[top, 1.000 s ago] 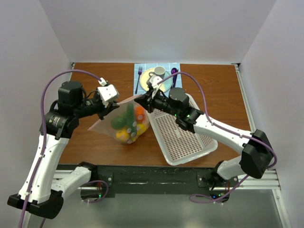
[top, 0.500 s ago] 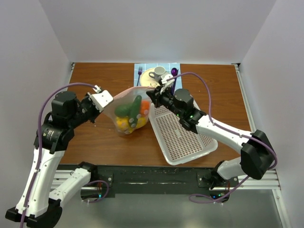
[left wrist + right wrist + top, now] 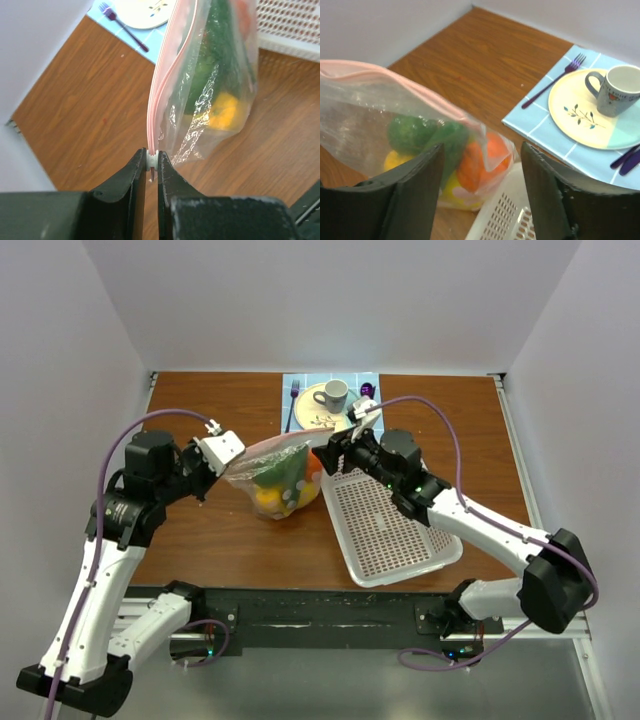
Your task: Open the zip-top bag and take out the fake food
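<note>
The clear zip-top bag hangs over the table with its pink zip strip running up from my left gripper. That gripper is shut on the white slider at the strip's end. Inside the bag the fake food shows as green pieces, an orange one and yellow ones. My right gripper stands open just right of the bag. Between its spread fingers the bag's loose corner hangs free, touching neither pad.
A white perforated basket lies under my right arm, its corner against the bag. Behind it a blue mat holds a plate, a cup, a fork and purple cutlery.
My right gripper has let go of the bag's corner, opened and drawn back to the right. The bag, earlier stretched between both grippers, now sags from the left gripper alone.
</note>
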### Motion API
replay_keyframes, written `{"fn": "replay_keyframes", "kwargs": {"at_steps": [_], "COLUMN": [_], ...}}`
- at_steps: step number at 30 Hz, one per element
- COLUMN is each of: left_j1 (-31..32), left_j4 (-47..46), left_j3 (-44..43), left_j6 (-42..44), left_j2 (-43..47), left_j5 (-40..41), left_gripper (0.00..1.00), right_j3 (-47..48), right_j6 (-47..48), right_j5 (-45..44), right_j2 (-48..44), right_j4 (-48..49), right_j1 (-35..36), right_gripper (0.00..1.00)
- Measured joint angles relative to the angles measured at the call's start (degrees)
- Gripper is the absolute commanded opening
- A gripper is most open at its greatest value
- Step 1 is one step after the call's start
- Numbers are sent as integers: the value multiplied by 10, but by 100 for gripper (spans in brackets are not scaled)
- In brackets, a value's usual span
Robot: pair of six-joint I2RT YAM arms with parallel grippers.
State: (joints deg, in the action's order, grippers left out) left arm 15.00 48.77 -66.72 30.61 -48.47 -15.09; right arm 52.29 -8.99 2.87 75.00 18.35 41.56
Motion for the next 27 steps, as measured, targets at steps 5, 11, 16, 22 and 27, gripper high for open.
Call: {"fn": "replay_keyframes", "kwargs": {"at_steps": [5, 11, 16, 22, 27], "left_j1": [0, 0, 0, 0, 0], "left_j4": [4, 15, 33, 55, 79], "left_j3": [-45, -123, -139, -139, -139], "left_j6": [-31, -63, -71, -68, -49], "left_j2": [-38, -72, -73, -69, -61], "left_j5": [-49, -130, -188, -229, -260], "left_gripper": [0, 0, 0, 0, 0], "right_j3": [70, 194, 249, 299, 312], "right_j6": [-18, -25, -12, -11, -12], "right_j5": [32, 67, 69, 64, 43], "right_j2": [-19, -43, -41, 29, 79], "right_j4": [-113, -199, -232, -275, -306], "right_j1": [1, 36, 92, 111, 111], "right_gripper": [63, 56, 49, 35, 33]}}
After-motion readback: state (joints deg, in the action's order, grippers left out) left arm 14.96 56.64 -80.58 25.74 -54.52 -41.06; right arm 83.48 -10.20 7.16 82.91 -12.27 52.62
